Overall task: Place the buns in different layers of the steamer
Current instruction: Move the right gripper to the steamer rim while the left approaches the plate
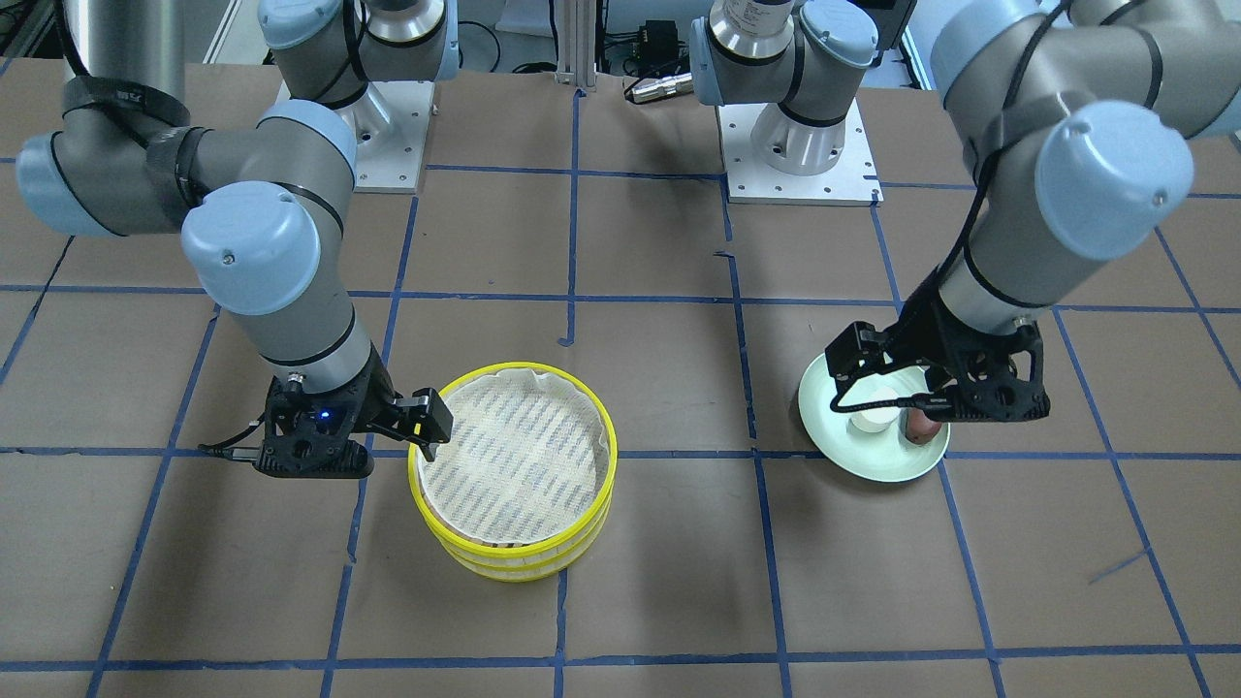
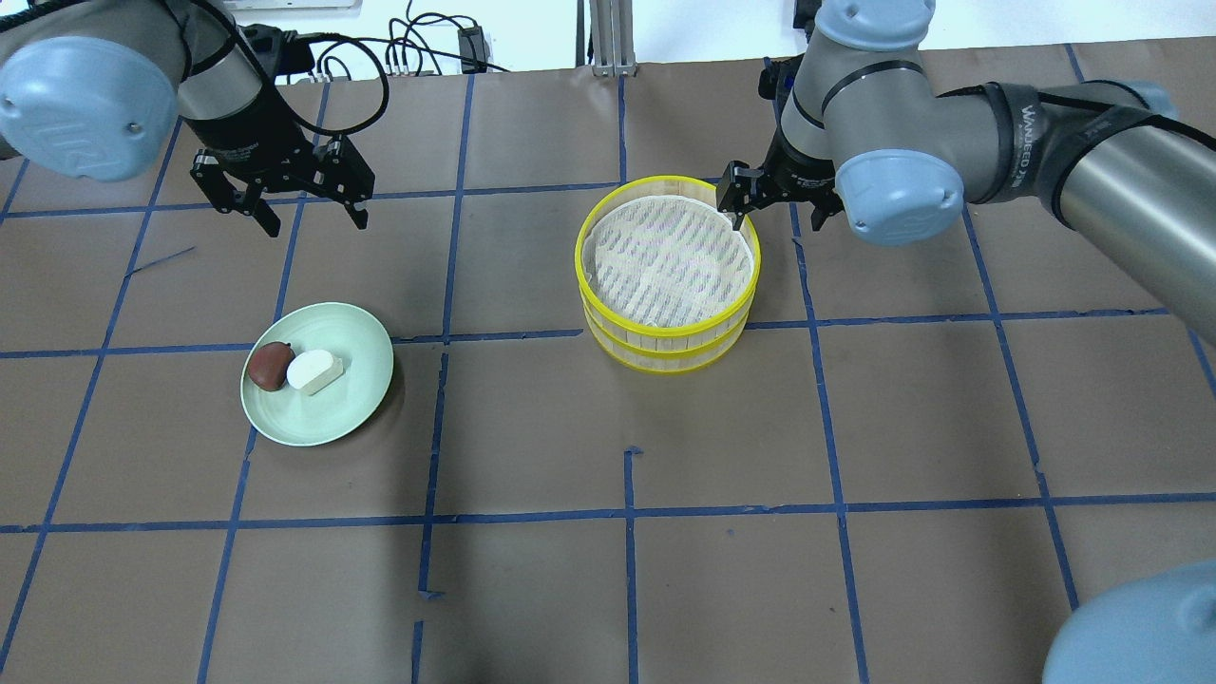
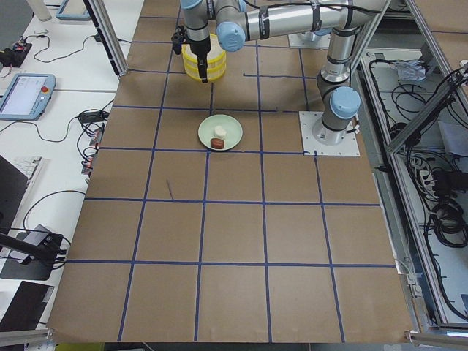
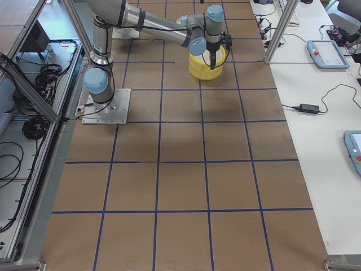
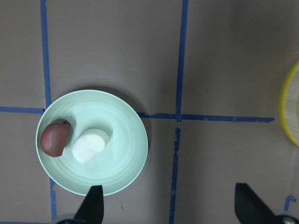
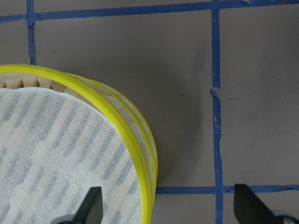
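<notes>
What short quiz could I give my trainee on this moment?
1. True or false: the white bun is already in the steamer.
2. Multiple choice: what lies between the open fingers of the right gripper? A. a bun. B. the steamer's yellow rim. C. only bare table.
3. Fill in: the white bun and the brown bun lie side by side on the green ____.

Key: 1 false; 2 B; 3 plate.
</notes>
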Motion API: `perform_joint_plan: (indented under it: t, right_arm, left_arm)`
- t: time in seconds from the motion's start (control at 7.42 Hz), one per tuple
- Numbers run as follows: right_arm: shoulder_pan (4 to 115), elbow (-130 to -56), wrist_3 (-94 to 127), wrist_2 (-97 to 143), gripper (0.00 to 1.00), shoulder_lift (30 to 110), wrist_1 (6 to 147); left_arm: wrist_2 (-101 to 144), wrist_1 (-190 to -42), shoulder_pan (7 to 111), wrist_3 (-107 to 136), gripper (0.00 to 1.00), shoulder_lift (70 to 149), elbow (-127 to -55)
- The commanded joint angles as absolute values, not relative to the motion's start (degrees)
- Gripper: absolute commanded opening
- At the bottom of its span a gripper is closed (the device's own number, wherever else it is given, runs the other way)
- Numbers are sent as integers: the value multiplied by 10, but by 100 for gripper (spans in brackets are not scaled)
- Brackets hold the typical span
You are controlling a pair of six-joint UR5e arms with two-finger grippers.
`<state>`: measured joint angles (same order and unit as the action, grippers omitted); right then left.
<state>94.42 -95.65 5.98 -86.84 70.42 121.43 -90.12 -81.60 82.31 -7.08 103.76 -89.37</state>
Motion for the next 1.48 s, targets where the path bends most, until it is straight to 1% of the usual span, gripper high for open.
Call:
perform_joint_plan:
  t: [0.0,0.13,0.27,0.4,0.54,0.67,0.94,1.08,1.35]
  right_arm:
    - [960,-964,60,-868,99,694,1224]
    - [961,-971,59,-868,94,693,1231]
    - [961,-973,59,-867,92,693,1237]
    - [961,-976,59,-867,87,692,1237]
    - [962,-976,60,-867,62,693,1237]
    - [967,-977,61,-867,44,692,1237]
    - [967,-987,55,-869,20,692,1236]
    - [968,-990,56,-869,9,691,1237]
    - [967,-984,51,-876,8,693,1239]
  left_arm:
    - [-909,-721,782,-119,100,1054,-967]
    - [-911,-675,780,-132,100,1056,-1002]
    - [-912,-661,780,-134,100,1059,-1020]
    - [-912,-661,780,-135,100,1059,-1022]
    - [-913,-661,780,-136,100,1058,-1022]
    - [-914,-661,780,-136,100,1058,-1022]
    - [-913,-661,780,-135,100,1057,-1022]
    - [-913,-661,780,-135,100,1057,-1022]
    - [-913,-661,780,-135,100,1057,-1022]
